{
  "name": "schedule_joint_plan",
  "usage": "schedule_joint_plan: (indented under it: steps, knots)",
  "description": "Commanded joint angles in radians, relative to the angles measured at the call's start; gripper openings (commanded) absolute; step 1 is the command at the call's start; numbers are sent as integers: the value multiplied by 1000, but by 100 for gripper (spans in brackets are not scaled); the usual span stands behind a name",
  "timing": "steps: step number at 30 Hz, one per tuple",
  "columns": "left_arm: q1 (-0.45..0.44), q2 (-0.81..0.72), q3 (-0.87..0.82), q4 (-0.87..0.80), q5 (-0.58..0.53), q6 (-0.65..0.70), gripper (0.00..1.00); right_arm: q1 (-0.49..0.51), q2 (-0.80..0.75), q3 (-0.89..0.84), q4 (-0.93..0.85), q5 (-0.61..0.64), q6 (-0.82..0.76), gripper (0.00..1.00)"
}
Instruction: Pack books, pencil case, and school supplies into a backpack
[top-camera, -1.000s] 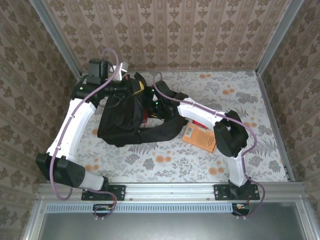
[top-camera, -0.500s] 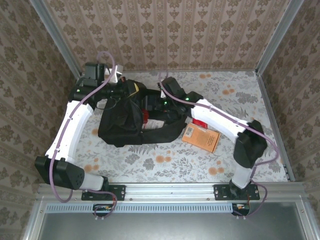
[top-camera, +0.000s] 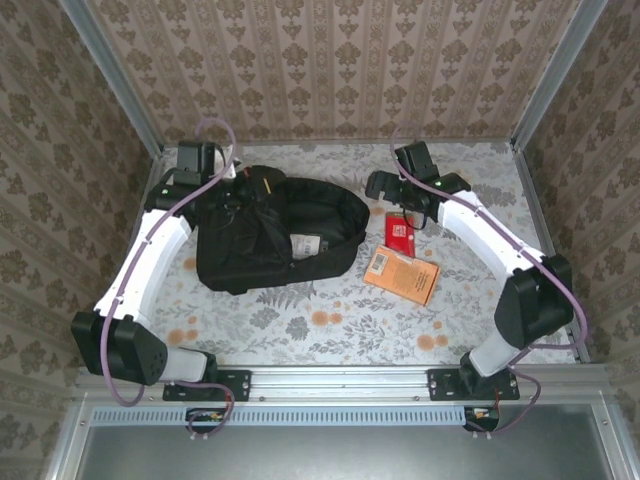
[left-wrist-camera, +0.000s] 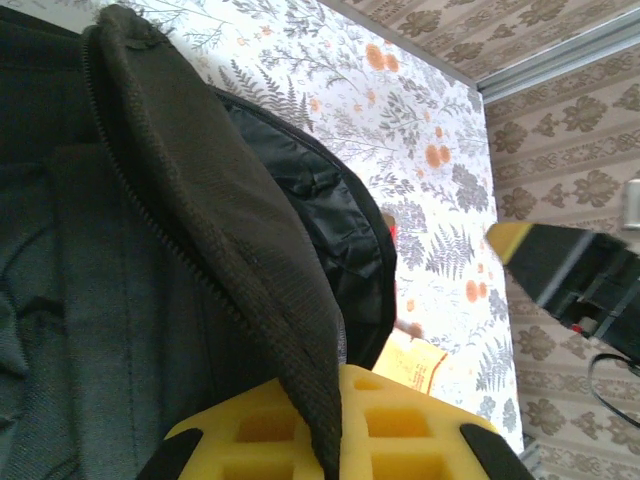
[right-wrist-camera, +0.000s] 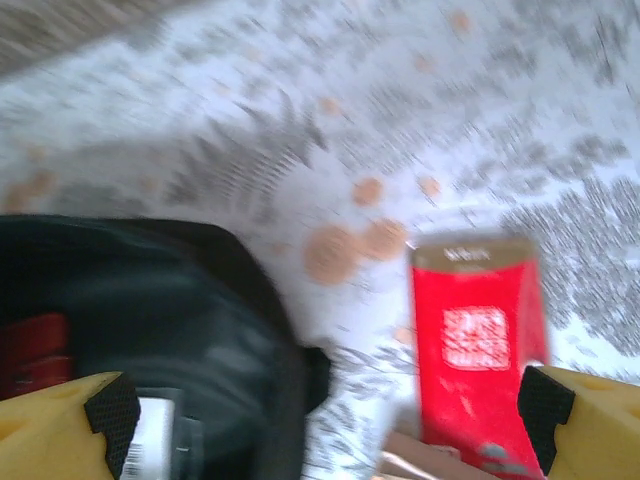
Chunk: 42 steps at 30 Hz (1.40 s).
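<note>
Right arm had pulled out of the backpack (top-camera: 270, 240) since 1 s before, when it lay across the bag's opening; it now reached to the far right of the counter (top-camera: 300, 325). Backpack's mouth, no longer covered by the arm, gaped as a wide oval toward the right.

Right claw (top-camera: 383, 185) hung just right of the backpack's far rim and just beyond the far end of the red book (top-camera: 401, 232). Jaws were wide apart with nothing between them. Its wrist view, blurred, showed the right claw (right-wrist-camera: 320, 420) with yellow fingertips (right-wrist-camera: 60, 420) at both lower corners, the red book (right-wrist-camera: 475, 340) with its white label toward the right, and black bag fabric at left.

Left claw (top-camera: 228, 188) was clamped on the backpack's far-left zip edge. Its wrist view showed the left claw (left-wrist-camera: 320, 445) with that fabric edge pinched between the yellow pads.

2 books lay flat on the counter, right of the backpack. The red book lay farther and the orange book (top-camera: 402, 274) nearer. Their ends met; overlap could not be told. A white-labelled item lay inside the bag, identity unclear.
</note>
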Motion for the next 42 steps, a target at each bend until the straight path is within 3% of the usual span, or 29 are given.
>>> schedule_joint_plan:
  steps: [1, 9, 16, 21, 26, 34, 42]
  knots:
    - [2, -33, -48, 65, -39, 40, 5, -29, 4, -99, -69, -33, 28, 100]
    - [-1, -43, -90, 92, -16, 51, 5, -187, 20, -312, 66, -96, 15, 100]
    - [2, -81, -81, 67, -46, 65, 5, -200, 8, -423, 139, -243, 30, 100]
    - [11, -113, -79, 54, -75, 62, 5, -196, -109, -567, 164, -365, 80, 100]
    - [13, -114, -67, 46, -79, 57, 5, -143, -258, -689, 162, -399, 125, 100]
    - [13, -112, -68, 44, -88, 45, 6, 70, -336, -735, 136, -381, 165, 99]
    - [1, -96, -90, 56, -65, 29, 6, 103, -348, -793, 332, -553, 266, 77]
